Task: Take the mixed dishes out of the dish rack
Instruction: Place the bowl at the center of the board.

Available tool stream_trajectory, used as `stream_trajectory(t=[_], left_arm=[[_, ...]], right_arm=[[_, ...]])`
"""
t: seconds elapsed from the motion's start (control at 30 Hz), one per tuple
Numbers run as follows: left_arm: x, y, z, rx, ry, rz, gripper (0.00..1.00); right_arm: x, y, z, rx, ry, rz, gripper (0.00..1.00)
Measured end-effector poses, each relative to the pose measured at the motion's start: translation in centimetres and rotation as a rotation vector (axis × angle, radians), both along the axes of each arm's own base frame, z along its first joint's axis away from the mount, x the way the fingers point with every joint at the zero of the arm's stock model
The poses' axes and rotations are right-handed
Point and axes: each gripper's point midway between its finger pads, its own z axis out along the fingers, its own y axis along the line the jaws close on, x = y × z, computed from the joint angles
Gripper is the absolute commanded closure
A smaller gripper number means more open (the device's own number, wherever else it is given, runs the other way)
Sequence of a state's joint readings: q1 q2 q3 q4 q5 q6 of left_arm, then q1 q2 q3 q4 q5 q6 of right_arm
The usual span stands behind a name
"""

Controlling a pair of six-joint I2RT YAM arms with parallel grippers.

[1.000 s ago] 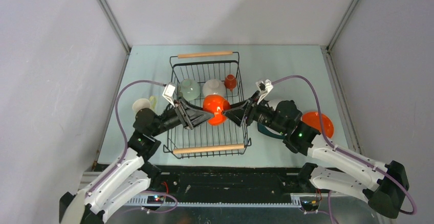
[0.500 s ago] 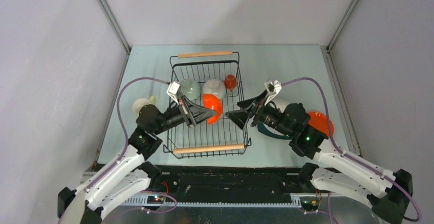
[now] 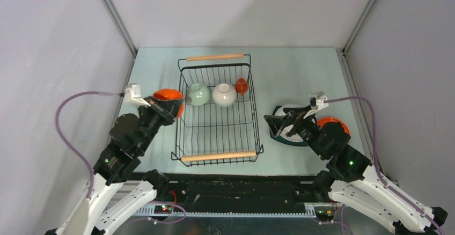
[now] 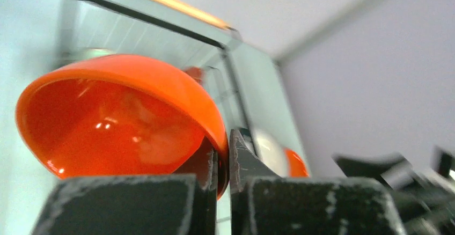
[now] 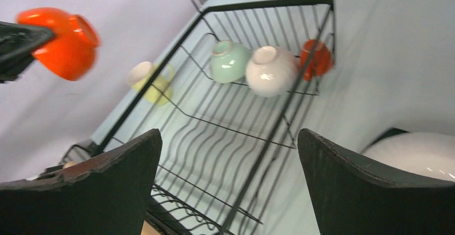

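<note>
Looking down from above, I see the left gripper [image 3: 162, 105] clamped on the rim of the orange bowl [image 3: 169, 97], holding it up just outside the dish rack [image 3: 219, 156], which lies to that gripper's right. Further right, inside the rack, a pale green bowl [image 3: 197, 94], a white bowl [image 3: 224, 94] and a small orange cup [image 3: 241, 86] sit in a row. The right gripper [image 3: 278, 121] hovers over a dark teal plate [image 3: 278, 137], with an orange plate [image 3: 335, 123] back beside its wrist.

From the left wrist, both fingers press together on the bowl's rim, its glossy inside facing the camera.

From the right wrist, the fingers stand wide apart with nothing between them. The rack stretches ahead, a pale yellow mug [image 5: 153, 82] stands on the table [image 5: 375, 47] beyond its left side, and a second white bowl [image 5: 413, 154] sits just by the right finger.
</note>
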State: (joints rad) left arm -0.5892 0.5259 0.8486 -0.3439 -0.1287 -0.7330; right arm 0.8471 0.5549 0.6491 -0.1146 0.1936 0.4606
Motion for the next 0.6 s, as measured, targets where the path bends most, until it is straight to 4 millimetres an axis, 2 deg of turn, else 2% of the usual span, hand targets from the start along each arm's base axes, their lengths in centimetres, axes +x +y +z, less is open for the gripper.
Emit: stream_trajectory(t=[0.13,0.27,0.43,0.6], left_arm=[[0.8,6.3,-2.2,0.088,0.141,0.336,1.0],[0.6,11.2,-7.3,0.248,0.339,0.612,1.0],[0.3,13.6,-13.4,0.443,0.526,0.763,1.0],[-0.1,16.1,-18.7,0.533,0.685,0.866,1.0]], right_arm=[[0.5,-2.1,-1.8,-0.057,0.021,-0.093,0.01],[1.0,-3.5,-2.9,-0.101,0.041,-0.16,0.0],[1.3,-4.5,-3.5,-0.122,0.054,-0.207,0.0],[1.5,-5.3,-3.9,-0.137,0.064,-0.242,0.0]])
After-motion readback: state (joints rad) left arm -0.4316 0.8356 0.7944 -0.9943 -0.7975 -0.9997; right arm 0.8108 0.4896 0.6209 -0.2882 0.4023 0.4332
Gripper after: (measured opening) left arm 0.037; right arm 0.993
